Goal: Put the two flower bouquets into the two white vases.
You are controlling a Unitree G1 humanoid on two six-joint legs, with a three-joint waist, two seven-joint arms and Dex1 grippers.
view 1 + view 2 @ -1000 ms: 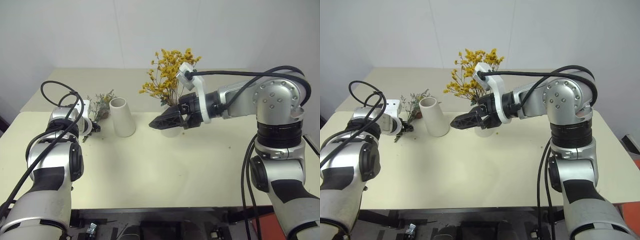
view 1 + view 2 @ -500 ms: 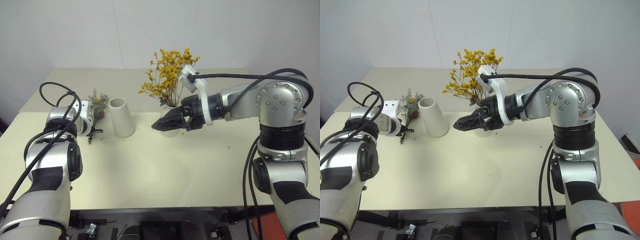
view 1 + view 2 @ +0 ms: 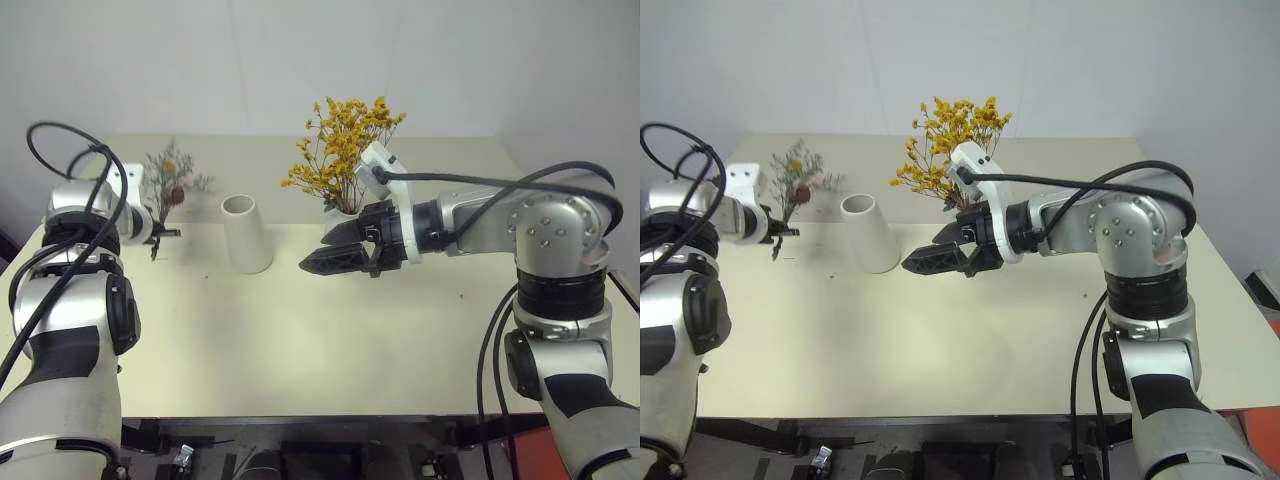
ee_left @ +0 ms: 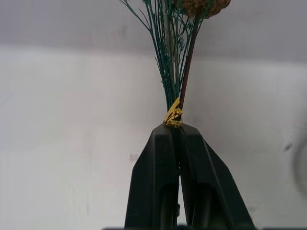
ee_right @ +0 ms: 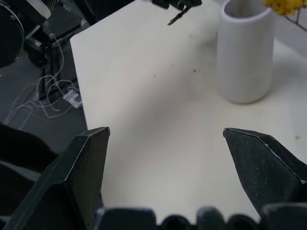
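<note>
A: The left pincer (image 4: 178,132) is clamped on the sprig bunch (image 3: 165,190), held clear above the bench (image 3: 330,340) beside the plain vase (image 3: 246,234).

B: Risks?

A: Thin stems could slip or snag the rim. The right pincer (image 3: 335,250) hangs wide apart, empty, near the yellow bouquet (image 3: 342,150) in its bottle vase (image 3: 345,208). Open room lies in front.

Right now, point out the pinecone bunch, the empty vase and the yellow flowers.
Pinecone bunch (image 3: 165,183), left eye view, on its sprigs.
Empty vase (image 3: 246,238), left eye view, on its wall.
Yellow flowers (image 3: 340,150), left eye view, on the blossoms.
</note>
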